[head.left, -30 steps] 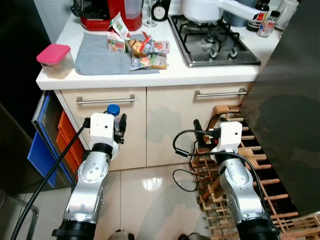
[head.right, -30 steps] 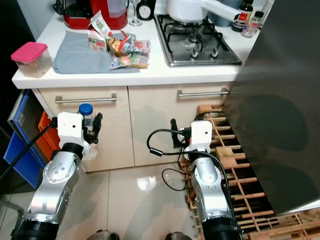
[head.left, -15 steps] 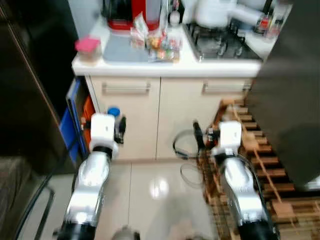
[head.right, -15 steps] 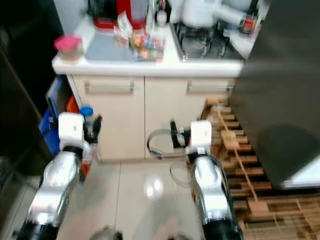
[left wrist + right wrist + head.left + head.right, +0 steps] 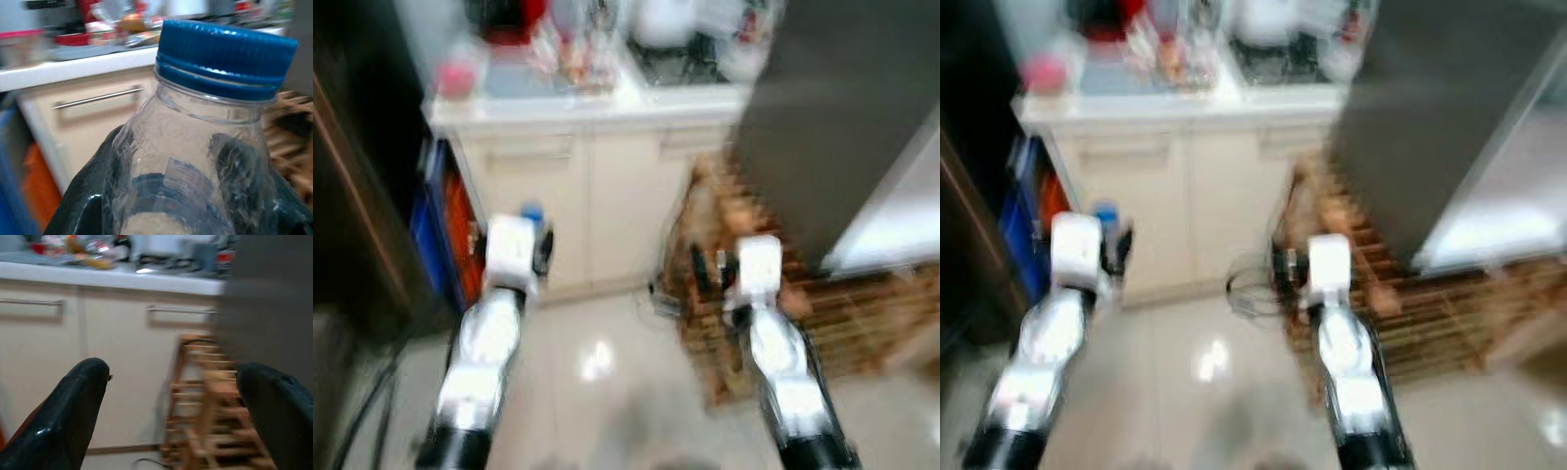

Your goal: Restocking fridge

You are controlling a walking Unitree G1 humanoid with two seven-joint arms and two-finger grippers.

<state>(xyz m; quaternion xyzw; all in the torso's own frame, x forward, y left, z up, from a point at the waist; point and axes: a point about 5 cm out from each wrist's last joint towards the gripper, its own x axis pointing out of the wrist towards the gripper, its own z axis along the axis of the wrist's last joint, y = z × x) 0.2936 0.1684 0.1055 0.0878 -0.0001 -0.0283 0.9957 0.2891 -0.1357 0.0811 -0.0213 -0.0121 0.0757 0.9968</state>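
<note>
While both head views are motion-blurred, the left wrist view is clear: left end effector (image 5: 195,205) is clamped on a clear plastic bottle (image 5: 205,161) with a blue cap (image 5: 225,56), black fingers (image 5: 88,205) pressed against both sides of the body, cap standing up past the fingertips. In the left eye view the cap (image 5: 532,211) pokes up just beside the white wrist block of the left arm (image 5: 489,333), which reaches forward and is raised in front of the cream cabinet doors (image 5: 607,196).

Right end effector (image 5: 190,411) is spread wide with nothing between its fingers (image 5: 73,406); it faces the cabinet and a wooden rack (image 5: 205,396) on the floor. Right arm (image 5: 783,362) reaches forward likewise, over the rack (image 5: 744,294).

Tabletop (image 5: 607,98) above the cabinets carries blurred items: a pink-lidded container (image 5: 455,76), packets (image 5: 573,64), a hob (image 5: 675,54). Dark fridge panel (image 5: 832,108) at right, glossy tile floor (image 5: 597,372) below.
</note>
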